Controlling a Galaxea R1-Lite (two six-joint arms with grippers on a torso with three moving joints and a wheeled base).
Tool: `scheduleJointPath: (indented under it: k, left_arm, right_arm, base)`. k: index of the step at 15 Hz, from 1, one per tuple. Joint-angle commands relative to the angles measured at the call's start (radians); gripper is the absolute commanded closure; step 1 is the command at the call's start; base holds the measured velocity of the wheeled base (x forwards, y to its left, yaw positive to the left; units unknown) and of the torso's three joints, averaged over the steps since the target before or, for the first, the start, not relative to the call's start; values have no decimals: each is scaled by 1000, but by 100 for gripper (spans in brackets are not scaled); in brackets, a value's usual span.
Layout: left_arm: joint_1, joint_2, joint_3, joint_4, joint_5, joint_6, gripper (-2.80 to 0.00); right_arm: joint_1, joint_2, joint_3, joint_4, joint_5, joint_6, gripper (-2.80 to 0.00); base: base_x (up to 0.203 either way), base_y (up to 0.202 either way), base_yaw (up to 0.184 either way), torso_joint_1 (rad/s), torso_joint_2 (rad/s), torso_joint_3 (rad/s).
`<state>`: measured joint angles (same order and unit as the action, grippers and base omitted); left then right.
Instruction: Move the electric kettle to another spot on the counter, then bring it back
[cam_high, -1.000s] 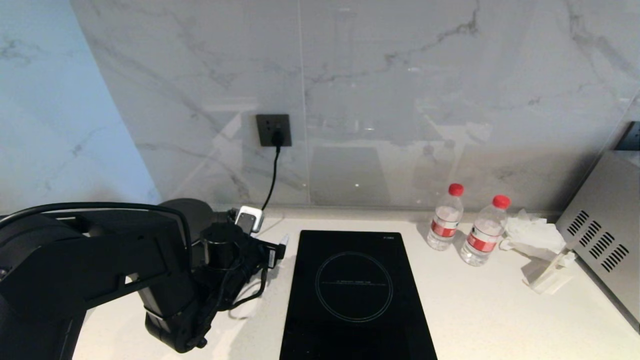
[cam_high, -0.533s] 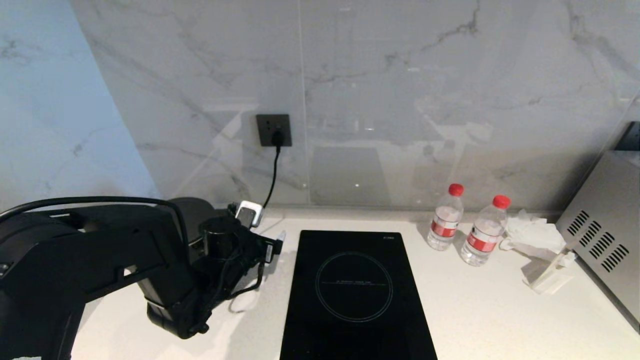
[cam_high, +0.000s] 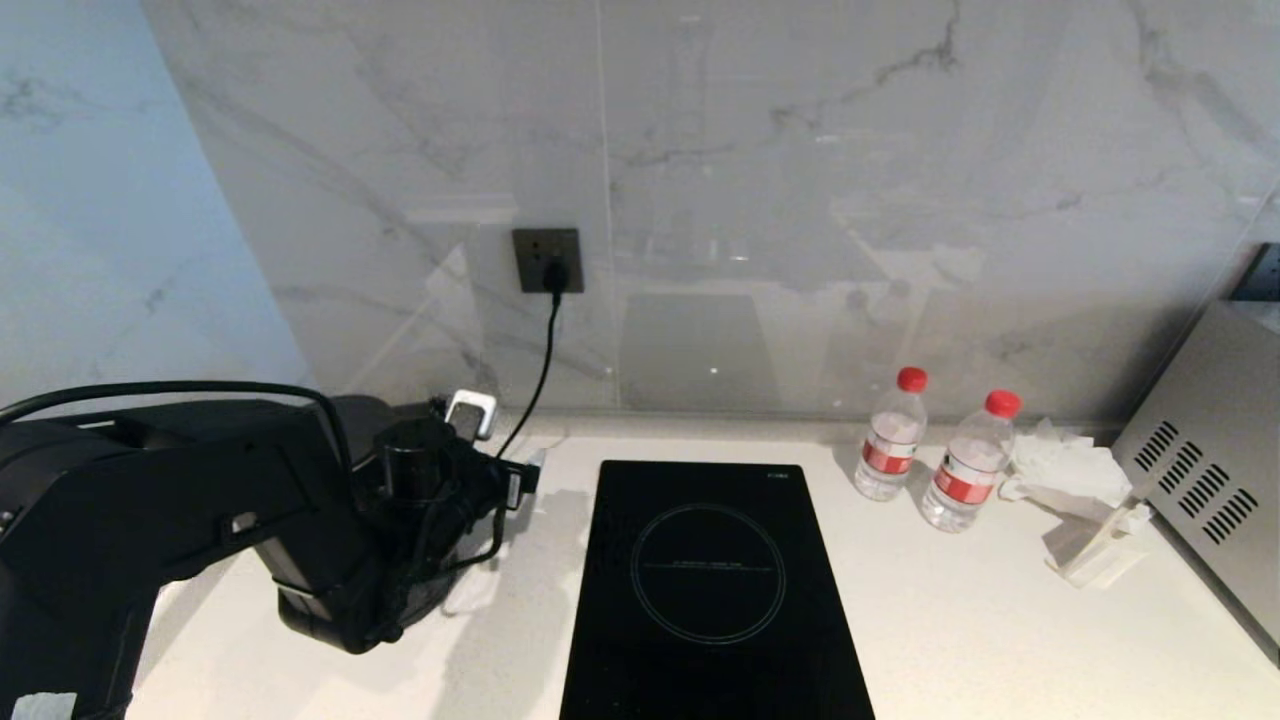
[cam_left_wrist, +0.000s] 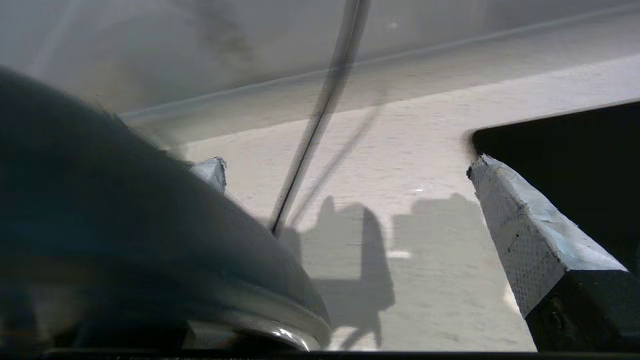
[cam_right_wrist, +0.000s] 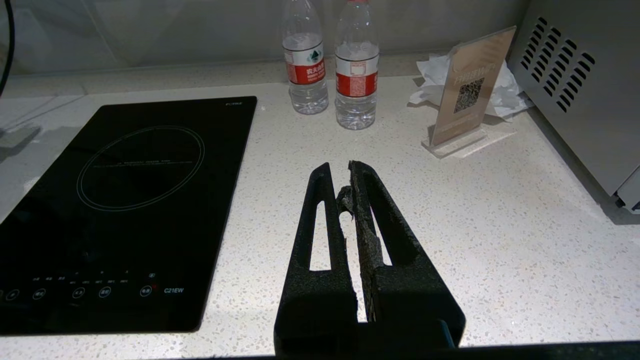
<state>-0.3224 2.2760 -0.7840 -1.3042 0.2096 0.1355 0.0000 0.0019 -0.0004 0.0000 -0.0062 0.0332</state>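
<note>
Two water bottles were seen upright on the surface; the left gripper, fingers spread, was held beside the electric kettle.

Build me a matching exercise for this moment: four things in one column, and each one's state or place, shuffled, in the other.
Things:
1. left hand
2. right hand
3. water bottles
4. wall socket

States or places:
A. shut, over the counter
B. black cord plugged in
C. red caps, right of the hob
D. open, left of the hob

Pairs: 1-D, 2-A, 3-C, 4-B
</note>
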Motion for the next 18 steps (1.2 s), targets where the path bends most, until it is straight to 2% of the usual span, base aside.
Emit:
scheduleJointPath:
  k: [1, 9, 13, 18]
  left_arm:
    - [8, -6, 1, -9, 1, 1, -280]
    - [-3, -26, 111, -18, -1, -10, -280]
    - [9, -7, 178, -157, -1, -4, -280]
    - [8, -3, 186, -166, -1, -4, -280]
  right_arm:
    - [0, 0, 0, 0, 0, 1, 0]
    - [0, 0, 0, 0, 0, 1, 0]
    - [0, 0, -1, 0, 0, 1, 0]
    - [0, 0, -1, 0, 0, 1, 0]
  base:
    - [0, 0, 0, 0, 0, 0]
    - [0, 0, 0, 0, 0, 0]
    - [0, 0, 0, 0, 0, 0]
    - [0, 0, 0, 0, 0, 0]
